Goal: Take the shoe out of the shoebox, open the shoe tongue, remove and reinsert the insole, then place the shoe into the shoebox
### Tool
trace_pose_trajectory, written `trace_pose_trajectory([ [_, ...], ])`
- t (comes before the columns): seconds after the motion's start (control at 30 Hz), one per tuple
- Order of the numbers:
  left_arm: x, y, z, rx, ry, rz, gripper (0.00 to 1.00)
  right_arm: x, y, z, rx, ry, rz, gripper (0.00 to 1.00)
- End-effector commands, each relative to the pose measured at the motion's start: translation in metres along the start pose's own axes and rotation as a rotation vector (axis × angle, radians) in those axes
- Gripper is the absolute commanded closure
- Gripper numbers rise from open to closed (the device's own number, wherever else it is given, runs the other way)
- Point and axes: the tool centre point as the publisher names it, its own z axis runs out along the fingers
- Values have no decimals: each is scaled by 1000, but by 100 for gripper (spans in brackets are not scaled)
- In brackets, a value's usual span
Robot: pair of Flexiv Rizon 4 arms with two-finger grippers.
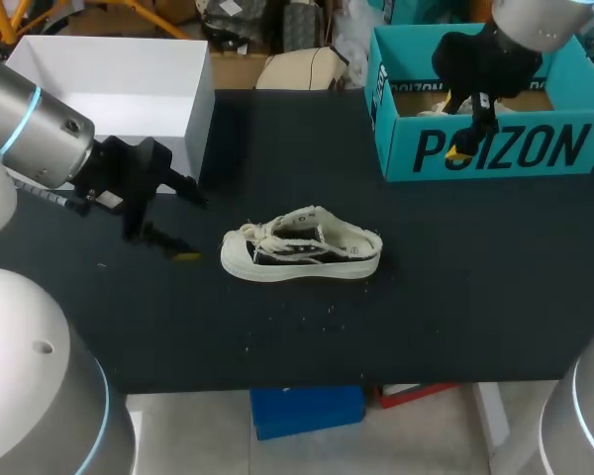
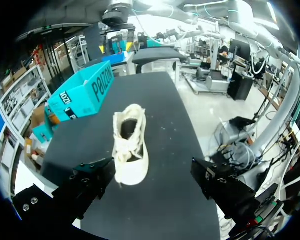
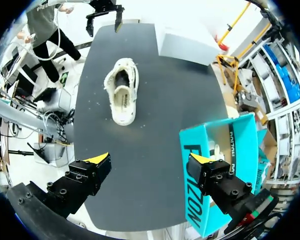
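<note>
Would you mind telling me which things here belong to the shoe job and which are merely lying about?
For the job: shoe; teal shoebox; left tool, open; right tool, open.
Lying about: white box.

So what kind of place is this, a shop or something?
Probably a robotics lab test bench, not a shop: a grey left robot arm and grey right robot arm reach over a black table holding one cream canvas low-top shoe and a teal cardboard shoebox.
</note>
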Motion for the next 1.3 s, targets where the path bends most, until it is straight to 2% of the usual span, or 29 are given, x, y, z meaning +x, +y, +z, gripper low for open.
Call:
trace_pose_trajectory([
  [0.03,0,1,2,0,-2,2,0,2,-2,1,-7,-4,0,0],
  [1.0,0,1,2,0,-2,2,0,2,-2,1,-7,-4,0,0],
  [1.1,0,1,2,0,-2,2,0,16,0,1,-94,-14,17,0],
  [1.3,0,1,2,0,-2,2,0,50,19,23,-177,-26,5,0],
])
